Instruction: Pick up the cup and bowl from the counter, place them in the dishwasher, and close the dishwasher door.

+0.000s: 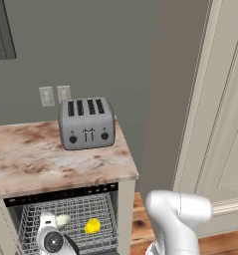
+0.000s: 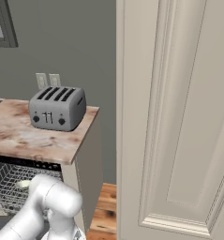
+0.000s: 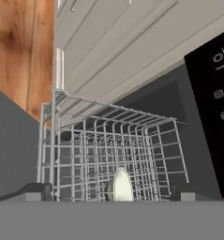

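Note:
The dishwasher stands open under the counter, its grey wire rack in sight. In the rack lie the pale bowl and, to its right, the yellow cup. My hand hangs low in front of the rack. In the hand view my gripper is open with nothing held, its dark fingertips wide apart, and the bowl stands upright in the rack just beyond them. The black control strip is at the right. A flat dark grey panel on the left looks like the lowered dishwasher door.
A silver four-slot toaster sits at the back of the counter, below two wall outlets. A beige panelled door stands close on the right. Wood floor lies between the cabinet side and my arm.

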